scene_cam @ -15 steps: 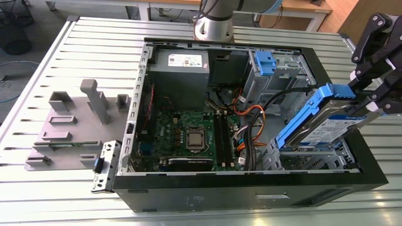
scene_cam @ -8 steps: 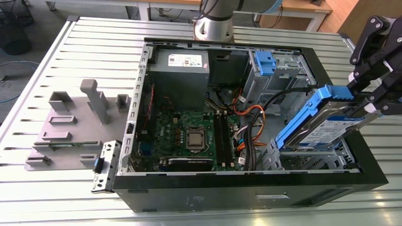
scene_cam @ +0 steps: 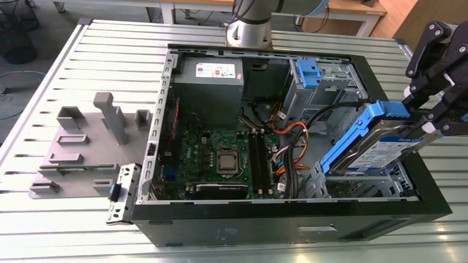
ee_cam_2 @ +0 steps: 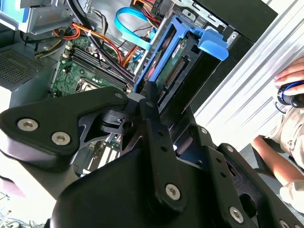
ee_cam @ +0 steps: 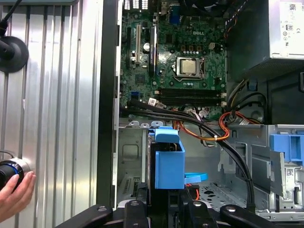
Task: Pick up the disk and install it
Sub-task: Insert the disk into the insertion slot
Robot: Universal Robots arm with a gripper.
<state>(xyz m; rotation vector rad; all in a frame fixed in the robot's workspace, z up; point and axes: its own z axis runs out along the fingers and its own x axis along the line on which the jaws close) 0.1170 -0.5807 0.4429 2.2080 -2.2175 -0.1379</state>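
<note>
**Disk in grip, tilted over the bay, not seated**

Step in hand: install. The pick-up looks done. The gripper (scene_cam: pixel 428 123) is clenched on the disk (scene_cam: pixel 380 145), holding it off the table by one end. In the exterior view the disk sits at about 3 o'clock of the open case (scene_cam: pixel 292 233). It is steeply tilted, with its low end dipping into the metal bay (scene_cam: pixel 365 186) at the case's 4 o'clock corner and its blue tab end up at 1 o'clock. I can't tell whether it touches the bay walls.

My read is that seating it calls for the blue carrier to square up with the bay sides, since tilted like this it would jam. It also has to stay clear of the cables (scene_cam: pixel 292 137) just beside it at 9 o'clock.

Writing:
- The disk has a white-and-blue label (scene_cam: pixel 395 153), but the print is too small to read.
- There is a white sticker (scene_cam: pixel 217 69) on the power supply (scene_cam: pixel 208 82) at 11 o'clock, and its text is not legible.
- The board (ee_cam: pixel 185 61) carries white lettering in the first wrist view.

Other things in view:
- A spare blue bracket (scene_cam: pixel 307 70) sits in the upper bay at 1 o'clock.
- A grey plate (scene_cam: pixel 80 148) lies at 9 o'clock, right beside the case.
- A person's hand (ee_cam: pixel 14 194) rests on a dark knob outside the case in the first wrist view.
</note>
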